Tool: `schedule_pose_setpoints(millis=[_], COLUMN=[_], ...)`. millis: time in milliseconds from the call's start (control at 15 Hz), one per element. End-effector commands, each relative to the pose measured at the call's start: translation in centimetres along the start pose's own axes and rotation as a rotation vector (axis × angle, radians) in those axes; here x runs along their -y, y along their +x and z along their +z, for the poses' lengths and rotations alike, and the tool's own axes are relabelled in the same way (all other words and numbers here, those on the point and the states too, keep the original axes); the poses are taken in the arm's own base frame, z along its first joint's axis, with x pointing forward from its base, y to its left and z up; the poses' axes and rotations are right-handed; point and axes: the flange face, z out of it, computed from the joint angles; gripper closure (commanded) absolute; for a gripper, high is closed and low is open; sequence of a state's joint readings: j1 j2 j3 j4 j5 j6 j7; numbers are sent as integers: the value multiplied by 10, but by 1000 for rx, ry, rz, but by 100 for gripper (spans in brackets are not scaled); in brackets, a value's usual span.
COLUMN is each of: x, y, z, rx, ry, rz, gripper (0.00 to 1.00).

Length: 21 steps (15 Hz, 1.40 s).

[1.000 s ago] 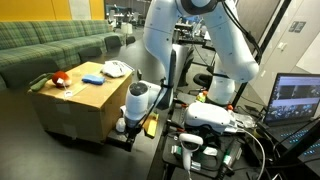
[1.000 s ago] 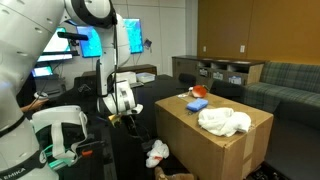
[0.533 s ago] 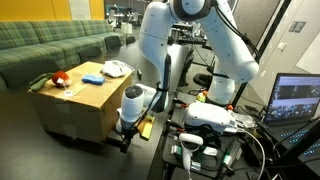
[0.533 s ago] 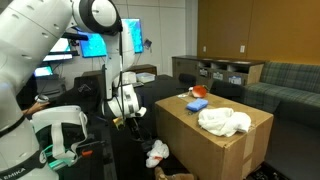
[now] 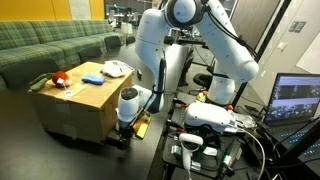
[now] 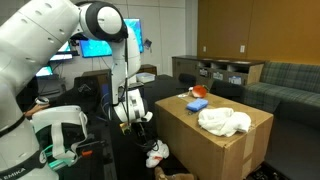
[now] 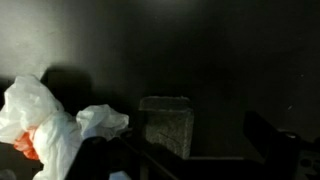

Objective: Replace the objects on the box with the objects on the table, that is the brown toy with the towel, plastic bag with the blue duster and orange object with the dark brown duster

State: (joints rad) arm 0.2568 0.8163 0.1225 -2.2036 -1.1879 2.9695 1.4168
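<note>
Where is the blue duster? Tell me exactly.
In an exterior view, the blue duster lies flat on top of the box, between the orange object and the white towel.

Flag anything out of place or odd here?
Nothing spilled or damaged. Only oddity: the plastic bag lies crumpled on the floor with something orange-red showing in its folds, near the dark brown duster.
</note>
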Motion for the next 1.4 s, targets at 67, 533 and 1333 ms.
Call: schedule_pose_setpoints(millis=[67, 533, 1333], x=[-8, -15, 11], y=[17, 28, 15], z=[10, 17, 14], rx=[-17, -32, -5], ry=[15, 1, 64], rz=[29, 38, 16], gripper=[0, 0, 0])
